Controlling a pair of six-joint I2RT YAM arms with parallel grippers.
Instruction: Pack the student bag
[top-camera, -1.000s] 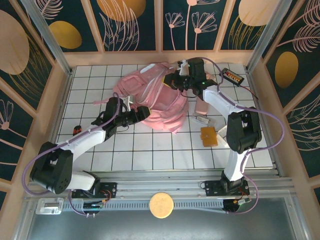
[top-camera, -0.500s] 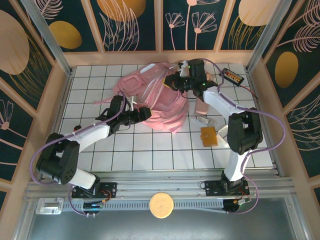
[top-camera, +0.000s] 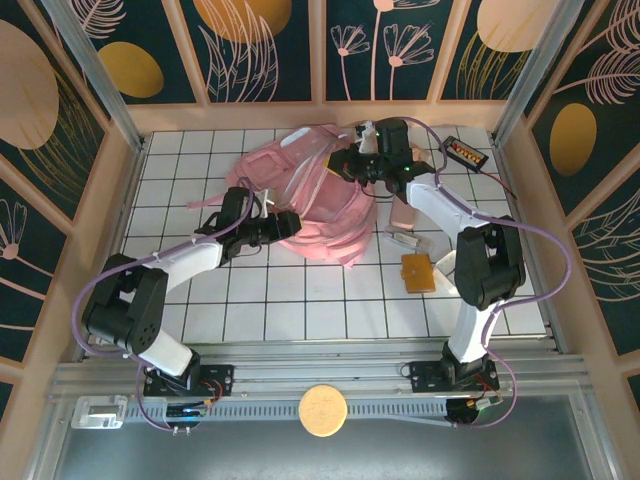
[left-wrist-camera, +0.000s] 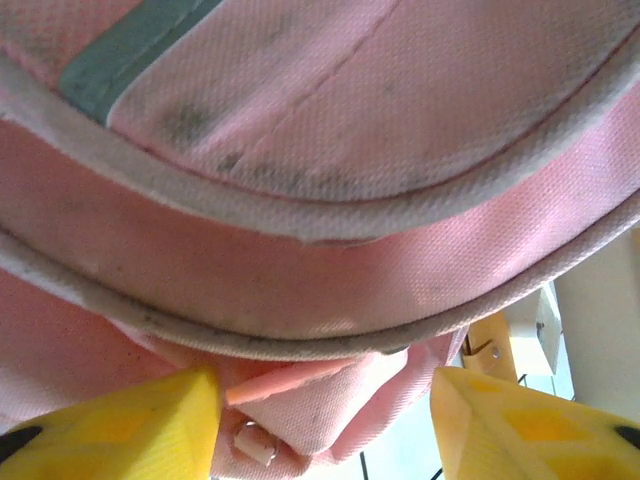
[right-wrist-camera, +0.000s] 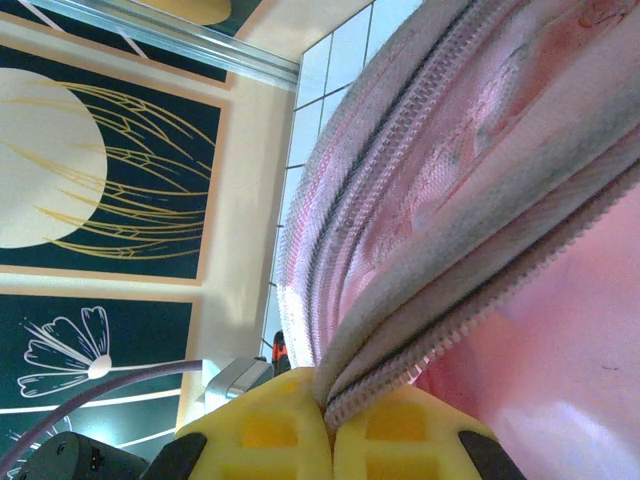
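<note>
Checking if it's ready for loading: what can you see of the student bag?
The student bag is a large pale-pink woven-fabric backpack with light piping, a grey-green stripe and zip tracks, smudged in places. It lies crumpled on the white tiled table, toward the far side. The right gripper pinches its zippered edge at the far end; the left gripper stands open astride a fold at its near-left edge.

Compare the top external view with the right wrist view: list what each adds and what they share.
Top external adds the left end effector at the near side of the student bag, and a flat orange item on the tiled table. Right wrist adds the close-up: the right end effector shut on the bag's zipper edge. Shared: the pink bag, white tiles, patterned wall.
</note>
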